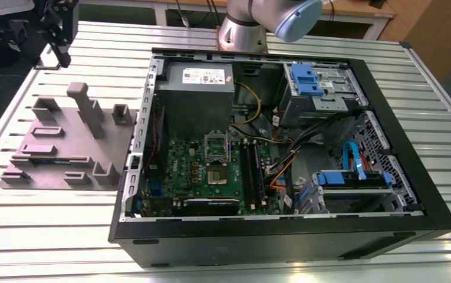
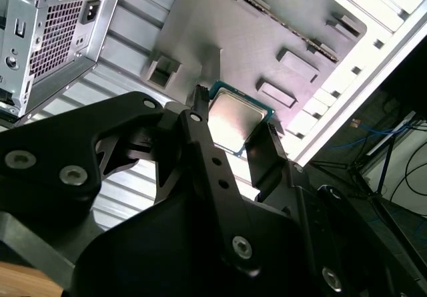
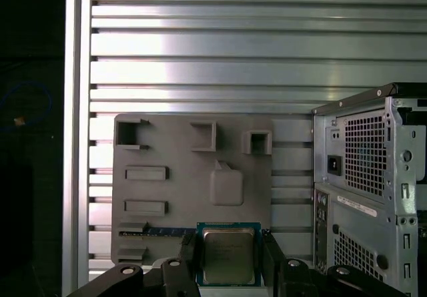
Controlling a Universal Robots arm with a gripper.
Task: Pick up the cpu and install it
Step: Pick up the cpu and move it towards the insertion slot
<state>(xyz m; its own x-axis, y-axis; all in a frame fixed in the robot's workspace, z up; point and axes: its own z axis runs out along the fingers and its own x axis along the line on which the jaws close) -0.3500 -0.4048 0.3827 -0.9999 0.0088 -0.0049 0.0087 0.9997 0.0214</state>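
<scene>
Exterior view high, angled down on open case (image 1: pixel 272 239), both wrist views near, sharing grey block (image 3: pixel 180 190)

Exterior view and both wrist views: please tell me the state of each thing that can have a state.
gripper: shut on the cpu.
cpu: held in the gripper, metal top showing.
computer case: lying on its side, side panel off.
cpu socket: cover frame looks swung open.
</scene>
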